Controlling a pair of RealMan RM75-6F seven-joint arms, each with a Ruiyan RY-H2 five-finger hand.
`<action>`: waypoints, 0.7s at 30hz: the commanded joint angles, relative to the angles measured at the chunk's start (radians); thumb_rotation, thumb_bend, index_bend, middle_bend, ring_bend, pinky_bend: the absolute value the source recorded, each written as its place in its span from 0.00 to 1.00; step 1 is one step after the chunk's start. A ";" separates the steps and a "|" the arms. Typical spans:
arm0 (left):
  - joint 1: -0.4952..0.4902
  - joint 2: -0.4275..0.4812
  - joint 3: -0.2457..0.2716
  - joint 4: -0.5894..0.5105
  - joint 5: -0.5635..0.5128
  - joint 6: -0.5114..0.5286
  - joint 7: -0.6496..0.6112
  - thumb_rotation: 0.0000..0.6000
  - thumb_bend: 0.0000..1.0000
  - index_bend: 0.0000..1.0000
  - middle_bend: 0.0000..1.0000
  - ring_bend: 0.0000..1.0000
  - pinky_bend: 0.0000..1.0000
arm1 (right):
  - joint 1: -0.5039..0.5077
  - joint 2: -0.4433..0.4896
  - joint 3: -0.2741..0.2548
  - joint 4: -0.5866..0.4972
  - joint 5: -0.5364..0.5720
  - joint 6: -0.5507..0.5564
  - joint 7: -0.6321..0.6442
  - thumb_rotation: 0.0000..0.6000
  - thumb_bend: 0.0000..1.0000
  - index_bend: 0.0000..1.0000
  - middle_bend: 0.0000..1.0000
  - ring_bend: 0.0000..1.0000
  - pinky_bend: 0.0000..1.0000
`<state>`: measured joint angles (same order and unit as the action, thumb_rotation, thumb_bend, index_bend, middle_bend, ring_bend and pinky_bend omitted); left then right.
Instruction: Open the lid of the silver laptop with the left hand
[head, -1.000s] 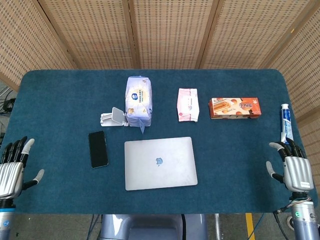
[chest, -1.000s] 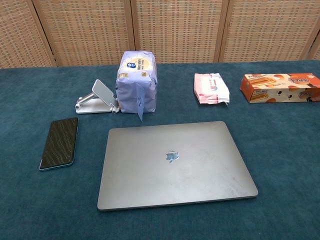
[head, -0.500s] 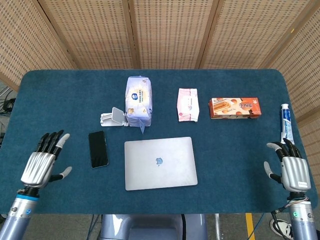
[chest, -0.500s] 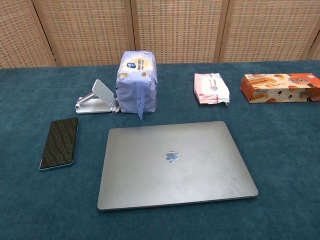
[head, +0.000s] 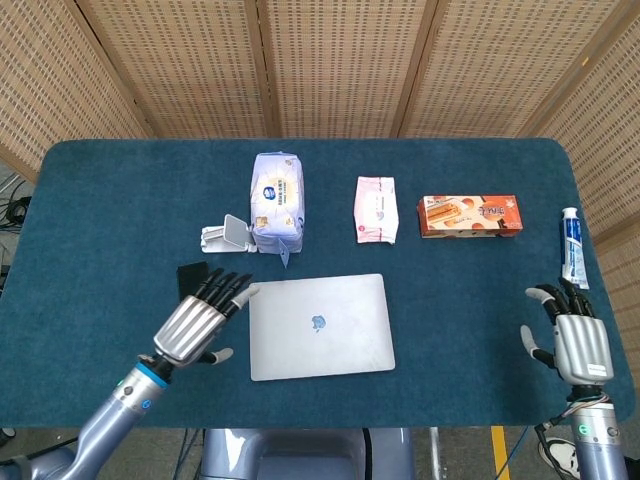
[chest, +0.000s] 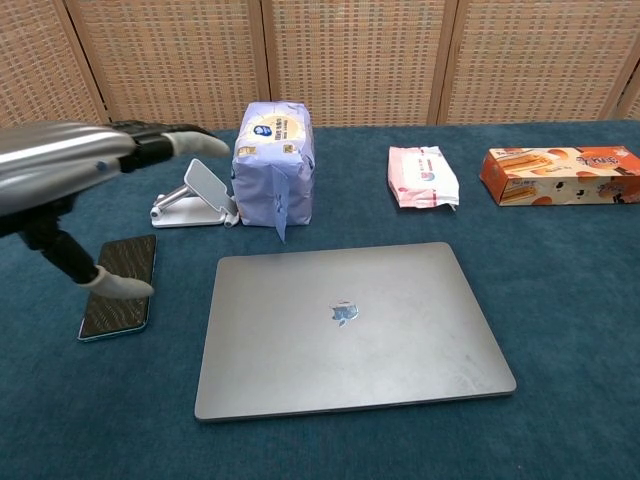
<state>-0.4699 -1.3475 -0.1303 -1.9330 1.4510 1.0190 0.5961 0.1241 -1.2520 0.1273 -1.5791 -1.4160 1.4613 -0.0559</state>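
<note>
The left hand (head: 193, 325) was observed above the black phone (chest: 118, 299), fingers spread and nothing held, fingertips near the left edge of the silver laptop (head: 320, 326). The laptop was found closed, lying flat at the front centre of the blue surface (head: 120, 200). The right hand (head: 573, 343) was recorded at the far right edge, fingers apart and empty, just before a toothpaste tube (head: 569, 245).
</note>
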 joint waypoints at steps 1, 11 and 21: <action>-0.062 -0.078 -0.012 0.010 -0.040 -0.056 0.086 0.92 0.12 0.00 0.00 0.00 0.00 | 0.001 0.001 -0.001 -0.003 0.001 -0.003 -0.004 1.00 0.41 0.28 0.24 0.09 0.17; -0.159 -0.291 -0.002 0.100 -0.151 -0.110 0.269 0.92 0.12 0.00 0.00 0.00 0.00 | -0.002 0.003 -0.008 -0.009 -0.009 0.000 -0.004 1.00 0.41 0.28 0.24 0.09 0.17; -0.205 -0.481 0.015 0.214 -0.239 -0.084 0.382 0.92 0.13 0.00 0.00 0.00 0.00 | -0.001 0.008 -0.018 -0.013 -0.038 0.006 0.008 1.00 0.41 0.28 0.24 0.09 0.17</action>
<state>-0.6620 -1.7969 -0.1199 -1.7448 1.2360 0.9238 0.9532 0.1228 -1.2446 0.1100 -1.5914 -1.4521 1.4666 -0.0489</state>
